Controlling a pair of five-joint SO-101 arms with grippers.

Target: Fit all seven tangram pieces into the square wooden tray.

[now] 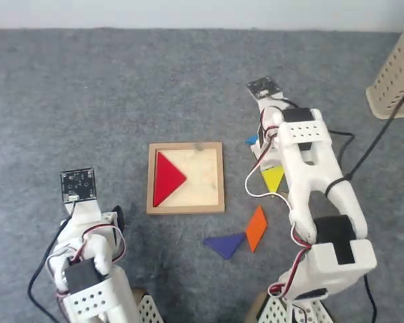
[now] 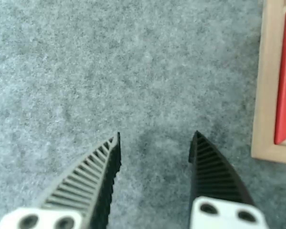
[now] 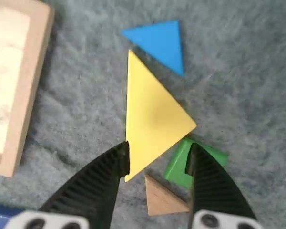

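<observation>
Gaping wide with nothing clamped, the right gripper (image 3: 158,149) sits above a cluster of tangram pieces on the grey carpet (image 3: 257,86). One fingertip (image 3: 121,155) stands at the edge of the yellow triangle (image 3: 152,114), near its narrow corner, and the other overlaps the green piece (image 3: 176,167); whether either tip touches a piece cannot be told. A small tan triangle (image 3: 162,198) lies just beside the green piece and close to the yellow triangle's corner. At the yellow triangle's far point is a blue triangle (image 3: 159,40), very near it. The square wooden tray (image 3: 19,95) lies off to one side of this cluster. From the high view, the tray (image 1: 186,210) holds a large red triangle (image 1: 167,178) against one wall, with the other half of its floor bare. An orange parallelogram (image 1: 256,227) and a dark blue triangle (image 1: 225,243) lie on the carpet near the tray's corner, tips almost meeting. The left gripper (image 2: 156,135) is also spread open and empty, over bare carpet just beside the tray's rim (image 2: 267,95), where the red triangle's edge shows. A pale slatted basket (image 1: 394,74) stands at the table's far corner.
</observation>
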